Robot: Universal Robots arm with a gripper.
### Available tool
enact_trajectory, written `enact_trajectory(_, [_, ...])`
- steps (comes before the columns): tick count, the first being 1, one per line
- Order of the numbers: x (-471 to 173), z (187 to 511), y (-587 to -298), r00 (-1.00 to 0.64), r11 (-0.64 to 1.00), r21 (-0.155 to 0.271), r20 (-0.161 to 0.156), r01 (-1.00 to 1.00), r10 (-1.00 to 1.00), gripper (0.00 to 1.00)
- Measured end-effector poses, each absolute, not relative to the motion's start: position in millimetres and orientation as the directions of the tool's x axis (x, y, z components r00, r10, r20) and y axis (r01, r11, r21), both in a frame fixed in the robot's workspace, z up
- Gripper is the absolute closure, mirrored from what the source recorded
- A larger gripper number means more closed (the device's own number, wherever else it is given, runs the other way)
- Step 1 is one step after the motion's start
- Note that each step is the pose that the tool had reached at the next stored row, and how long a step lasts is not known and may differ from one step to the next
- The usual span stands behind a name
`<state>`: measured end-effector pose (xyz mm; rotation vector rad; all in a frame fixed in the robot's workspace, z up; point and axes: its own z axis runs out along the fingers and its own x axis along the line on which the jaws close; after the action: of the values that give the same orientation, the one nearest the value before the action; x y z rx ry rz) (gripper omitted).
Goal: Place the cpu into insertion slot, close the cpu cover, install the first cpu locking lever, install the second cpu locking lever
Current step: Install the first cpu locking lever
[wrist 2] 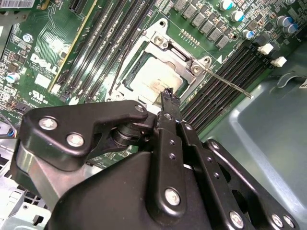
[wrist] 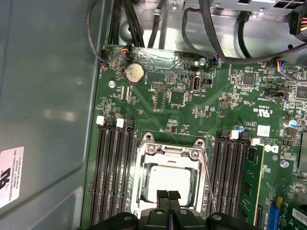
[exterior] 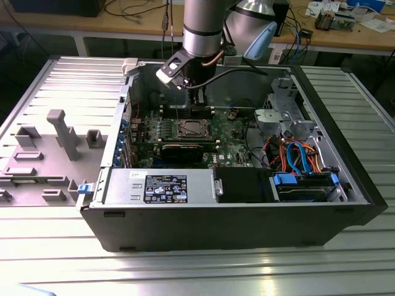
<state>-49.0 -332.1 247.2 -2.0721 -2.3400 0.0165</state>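
One cpu (wrist: 169,176) is seen seated in the one insertion slot (exterior: 181,129), and one cpu cover (wrist: 170,152) is laid shut around it, its window framing the chip. One thin locking lever (wrist 2: 225,82) is seen as a bare rod along one side of the cover, next to a bank of black memory slots (wrist: 114,172); a second bank (wrist: 232,167) is set on the other side. The arm (exterior: 202,28) is lowered upright into the open computer case (exterior: 247,228) on the ribbed bench (exterior: 197,271). The gripper (wrist: 168,195) is clenched on nothing, its tips poised over the cover's edge. Open room is bounded by the grey case wall (wrist: 48,96) beside the first bank.
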Motion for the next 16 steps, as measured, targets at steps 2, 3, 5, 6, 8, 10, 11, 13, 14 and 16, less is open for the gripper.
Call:
enact_trajectory(2, [-49.1,247.9,-332.1,-0.121,0.121,-0.018,0.005,0.992,0.993,0.89])
enact_trajectory(3, [-49.1,248.1,-332.1,-0.121,0.121,-0.018,0.005,0.992,0.993,0.89])
enact_trajectory(5, [-49.1,248.3,-332.1,-0.121,0.121,-0.018,0.005,0.992,0.993,0.89])
enact_trajectory(6, [-49.1,248.3,-332.1,-0.121,0.121,-0.018,0.005,0.992,0.993,0.89])
enact_trajectory(8, [-49.1,249.0,-332.0,-0.121,0.121,-0.018,0.004,0.992,0.993,0.89])
enact_trajectory(10, [-49.2,252.8,-332.0,-0.121,0.121,-0.018,0.004,0.992,0.993,0.89])
enact_trajectory(11, [-49.2,254.4,-332.0,-0.121,0.121,-0.018,0.004,0.992,0.993,0.89])
enact_trajectory(13, [-49.2,256.6,-332.0,-0.121,0.121,-0.018,0.004,0.992,0.993,0.89])
enact_trajectory(14, [-49.2,257.8,-332.0,-0.121,0.121,-0.018,0.004,0.992,0.993,0.89])
enact_trajectory(16, [-49.2,261.0,-332.0,-0.121,0.121,-0.018,0.004,0.992,0.993,0.89])
